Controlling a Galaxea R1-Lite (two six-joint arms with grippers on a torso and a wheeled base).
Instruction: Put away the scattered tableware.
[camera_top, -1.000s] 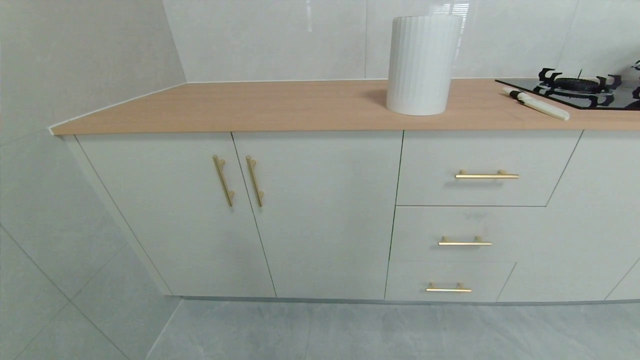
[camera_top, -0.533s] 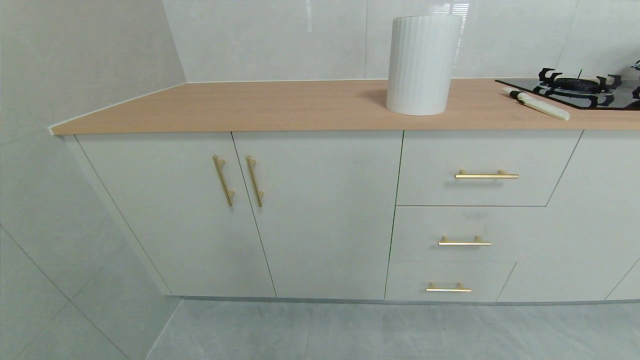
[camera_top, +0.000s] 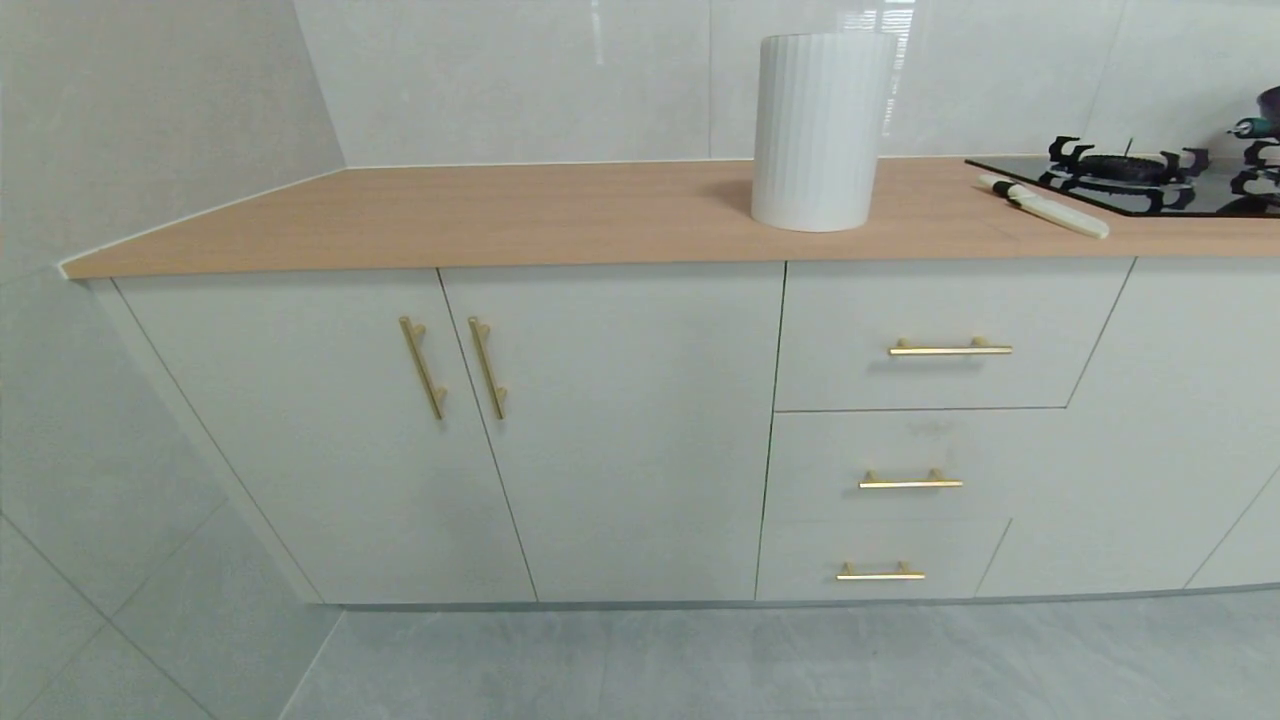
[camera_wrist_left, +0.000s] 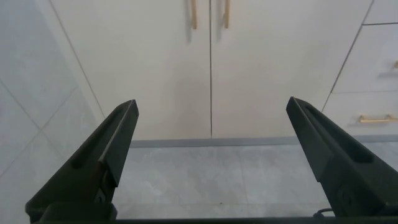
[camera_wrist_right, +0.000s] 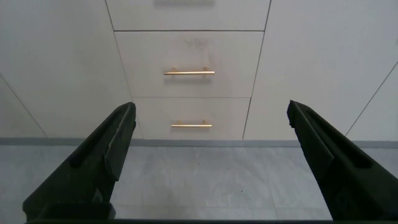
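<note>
Left claw (camera_wrist_left: 211, 102) and right claw (camera_wrist_right: 211, 105) gape wide, low before cabinet (camera_top: 620, 420).

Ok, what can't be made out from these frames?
Head view:
The cabinet doors and drawers are shut, hiding any contents.
The white ribbed container: its wall hides the inside.
The purple item: cut off by the right edge.

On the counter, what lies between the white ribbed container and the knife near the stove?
Nothing: in the head view, bare wooden countertop runs from the container to the knife.
</note>
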